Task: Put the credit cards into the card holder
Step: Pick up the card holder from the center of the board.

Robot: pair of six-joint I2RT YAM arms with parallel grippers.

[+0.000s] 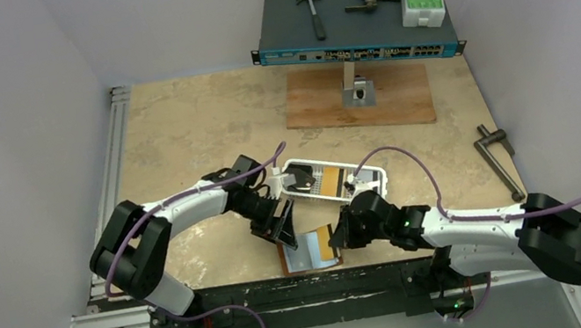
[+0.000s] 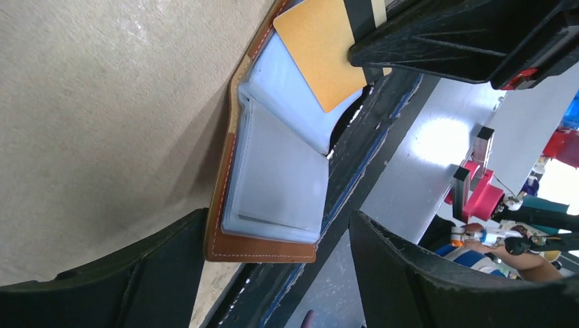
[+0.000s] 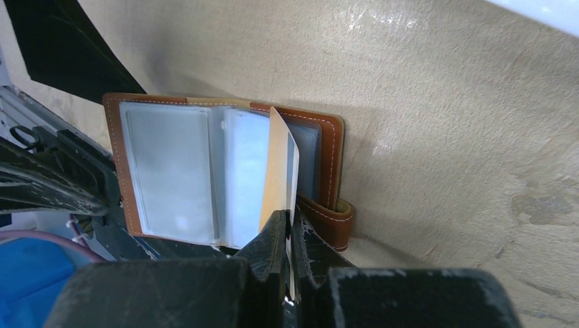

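Looking from above, we see the card holder (image 1: pixel 309 252) lying open at the near edge of the desk (image 1: pixel 193 136), between the left end effector (image 1: pixel 283 219) and the right end effector (image 1: pixel 340 234), with a white tray (image 1: pixel 334 176) just behind it. At the left wrist, the fingers (image 2: pixel 136 280) stand apart — one on each side of the holder's end. At the right wrist, the jaws are clamped on an orange-yellow credit card (image 3: pixel 278 171), tilted on edge over the open holder.
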